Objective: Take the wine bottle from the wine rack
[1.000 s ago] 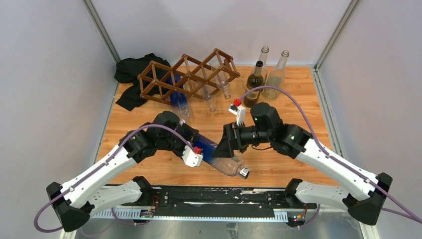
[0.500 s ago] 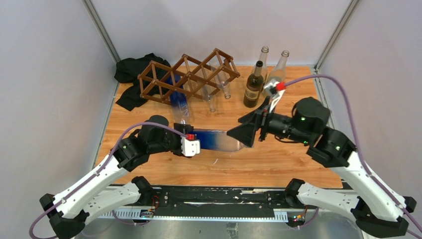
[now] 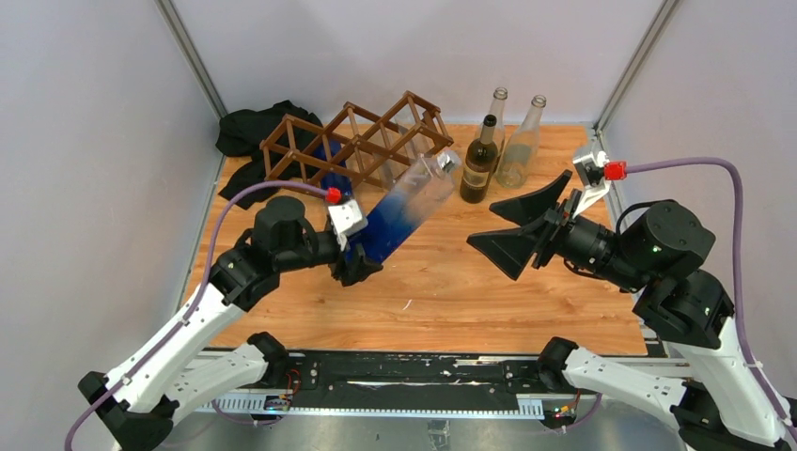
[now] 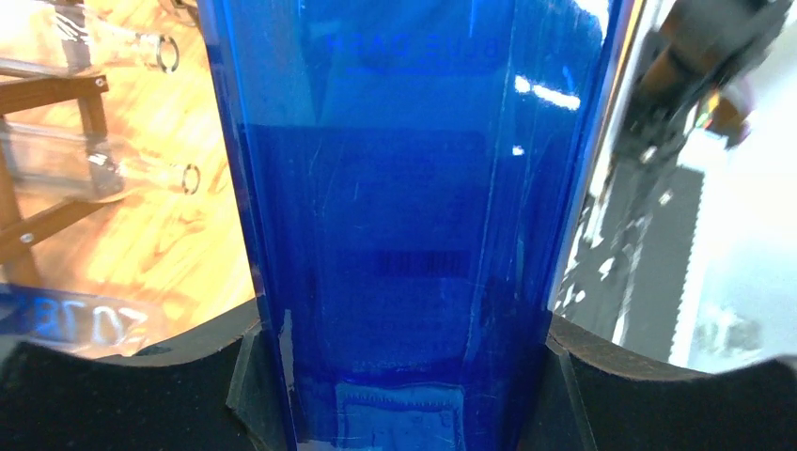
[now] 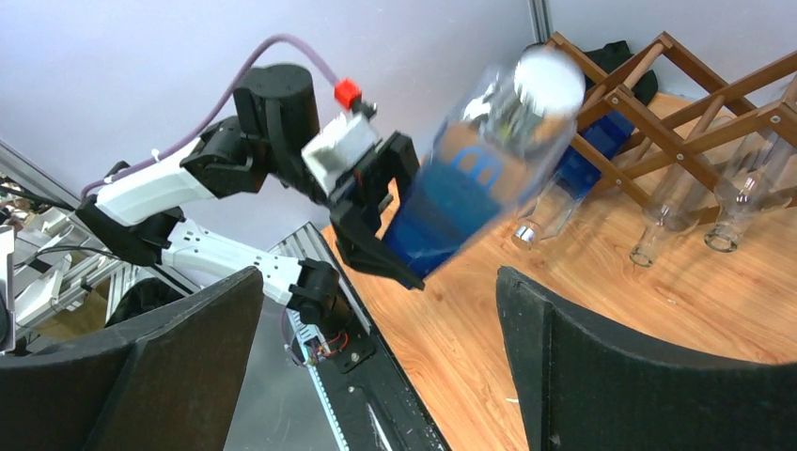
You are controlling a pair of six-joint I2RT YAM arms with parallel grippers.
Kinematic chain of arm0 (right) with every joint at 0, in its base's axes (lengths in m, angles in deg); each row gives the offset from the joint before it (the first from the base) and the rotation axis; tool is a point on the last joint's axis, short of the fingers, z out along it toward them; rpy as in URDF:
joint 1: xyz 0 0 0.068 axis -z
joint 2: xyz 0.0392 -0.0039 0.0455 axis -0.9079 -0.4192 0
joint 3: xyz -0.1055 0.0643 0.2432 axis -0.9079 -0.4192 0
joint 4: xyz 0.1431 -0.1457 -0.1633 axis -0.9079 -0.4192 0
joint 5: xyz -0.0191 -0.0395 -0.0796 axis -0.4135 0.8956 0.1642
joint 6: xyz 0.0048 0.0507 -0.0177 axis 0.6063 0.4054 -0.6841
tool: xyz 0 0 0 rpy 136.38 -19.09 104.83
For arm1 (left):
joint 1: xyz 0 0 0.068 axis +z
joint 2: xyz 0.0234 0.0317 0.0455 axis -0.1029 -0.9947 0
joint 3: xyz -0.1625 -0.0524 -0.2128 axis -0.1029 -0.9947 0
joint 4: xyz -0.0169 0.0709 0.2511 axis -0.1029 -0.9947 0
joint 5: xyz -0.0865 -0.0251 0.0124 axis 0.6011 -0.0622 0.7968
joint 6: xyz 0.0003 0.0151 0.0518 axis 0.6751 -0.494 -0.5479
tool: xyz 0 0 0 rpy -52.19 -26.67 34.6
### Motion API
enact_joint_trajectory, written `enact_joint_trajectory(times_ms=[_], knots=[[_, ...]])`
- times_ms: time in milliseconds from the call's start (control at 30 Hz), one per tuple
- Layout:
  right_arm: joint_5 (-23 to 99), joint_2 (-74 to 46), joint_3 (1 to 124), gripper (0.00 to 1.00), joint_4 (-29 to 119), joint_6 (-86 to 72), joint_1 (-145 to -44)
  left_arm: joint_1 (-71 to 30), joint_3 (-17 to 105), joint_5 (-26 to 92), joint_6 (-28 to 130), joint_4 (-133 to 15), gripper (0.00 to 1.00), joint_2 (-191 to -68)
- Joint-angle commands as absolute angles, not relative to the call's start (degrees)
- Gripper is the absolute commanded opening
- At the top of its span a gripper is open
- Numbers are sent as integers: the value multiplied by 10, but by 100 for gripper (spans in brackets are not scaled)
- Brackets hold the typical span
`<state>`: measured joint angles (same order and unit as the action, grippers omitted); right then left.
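So the blue wine bottle (image 3: 399, 214) is out of the wine rack (image 3: 357, 141). It's held up in the air just in front of the rack, tilted, with its cap end close to the rack's right end. The left tool (image 3: 362, 256) is pinching its blue bottom end. The right tool (image 3: 484, 224) is spread wide with nothing in it, well off to the rack's right. Another blue bottle (image 3: 334, 178) and some clear ones sit in the rack. A dark bottle (image 3: 479, 160) and two clear bottles (image 3: 522, 141) stand just right of the rack, and a black cloth (image 3: 254, 132) is bunched at its left end.
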<state>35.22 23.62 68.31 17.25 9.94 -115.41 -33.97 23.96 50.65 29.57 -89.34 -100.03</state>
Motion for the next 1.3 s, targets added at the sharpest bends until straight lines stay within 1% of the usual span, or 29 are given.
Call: enact_joint_trajectory(times_ms=[0,133,333,533,667,933,967,1000,1033,1067,1100,1133,1167,1200,1233,1267], knots=[[361,237,667,97,159,91,-1149,-306,311,643,443,-744,0,-1022],[350,224,651,97,173,99,-1149,-299,330,749,525,-700,0,-1053],[310,184,624,98,217,113,-1149,-299,344,804,533,-699,0,-1059],[265,152,597,98,308,138,-1149,-299,346,891,572,-696,0,-1068],[239,137,576,98,387,167,-1149,-299,345,925,591,-693,0,-1072],[209,108,532,99,552,227,-1148,-299,345,938,610,-686,0,-1074],[205,104,529,96,564,234,-1148,-299,346,938,611,-685,0,-1073],[200,100,526,88,573,239,-1149,-299,347,938,612,-684,0,-1073],[195,95,525,81,581,241,-1149,-299,349,938,612,-685,2,-1073],[192,93,525,72,582,241,-1149,-299,350,937,612,-685,10,-1073],[191,93,527,62,581,239,-1149,-299,353,934,606,-692,25,-1073],[194,94,529,51,576,235,-1149,-299,360,929,597,-717,36,-1075],[201,96,531,38,566,229,-1149,-299,371,911,558,-757,61,-1076],[212,100,537,19,552,220,-1149,-299,384,903,533,-806,79,-1079],[229,104,545,4,527,206,-1149,-299,397,885,496,-851,95,-1081],[247,108,554,0,498,191,-1149,-299,414,856,440,-900,99,-1087]])
